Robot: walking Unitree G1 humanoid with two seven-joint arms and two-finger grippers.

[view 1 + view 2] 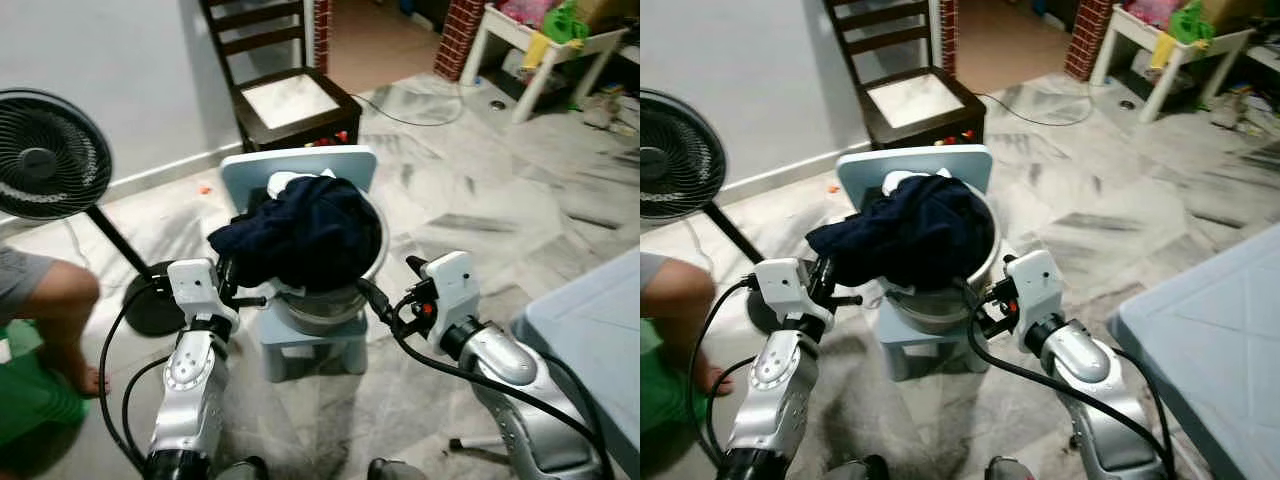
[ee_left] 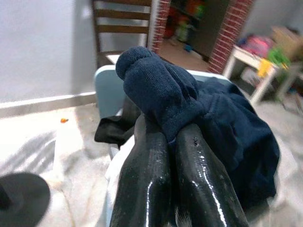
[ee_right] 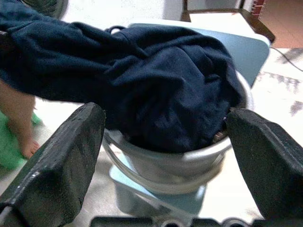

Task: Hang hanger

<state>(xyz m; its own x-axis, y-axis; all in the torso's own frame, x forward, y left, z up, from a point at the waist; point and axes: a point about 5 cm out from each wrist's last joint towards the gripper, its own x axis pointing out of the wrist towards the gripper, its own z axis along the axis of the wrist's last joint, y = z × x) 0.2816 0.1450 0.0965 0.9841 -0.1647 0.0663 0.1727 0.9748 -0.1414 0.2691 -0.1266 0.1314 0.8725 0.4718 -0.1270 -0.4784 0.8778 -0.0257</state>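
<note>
A dark navy garment (image 1: 300,235) is heaped in a metal bucket (image 1: 325,308) and spills over its rim. The bucket stands on a pale blue stool (image 1: 300,352). My left gripper (image 2: 171,137) is at the bucket's left side, shut on a bunched fold of the navy garment (image 2: 161,90). My right gripper (image 3: 163,142) is close to the bucket's right rim and stands open. Its wide-spread fingers (image 3: 61,161) frame the bucket (image 3: 175,165) and the cloth ahead without touching them.
A black standing fan (image 1: 45,165) is at the left, above a person's bare leg (image 1: 55,300). Behind the stool stands a dark wooden chair (image 1: 290,95). A white low table (image 1: 545,45) is far right, and a pale blue surface (image 1: 590,330) near right.
</note>
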